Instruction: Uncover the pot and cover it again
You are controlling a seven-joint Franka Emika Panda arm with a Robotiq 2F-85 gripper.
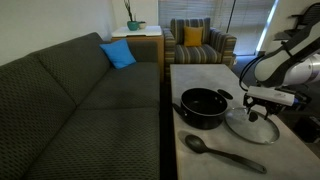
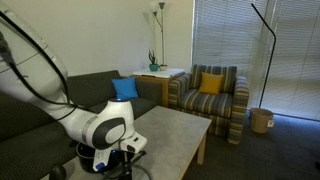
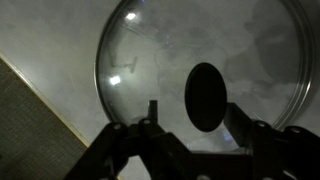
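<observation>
Clear round glass lid (image 3: pixel 160 60) lying on table (image 1: pixel 200 75), right of uncovered wide black pot (image 1: pixel 203 106); gripper (image 3: pixel 193 112) hovering, jaws part-open straddling black knob (image 3: pixel 205 97), likely for re-covering.

The pot (image 1: pixel 204 107) is black with a faint sheen. Its lid (image 3: pixel 200 60) is clear, glossy glass with a thin metal rim and a dark matt knob (image 3: pixel 205 97). The table (image 1: pixel 200 72) looks like pale mottled stone, smooth. The spoon (image 1: pixel 222 152) is matt black. The sofa (image 1: pixel 70 95) is dark woven cloth.
</observation>
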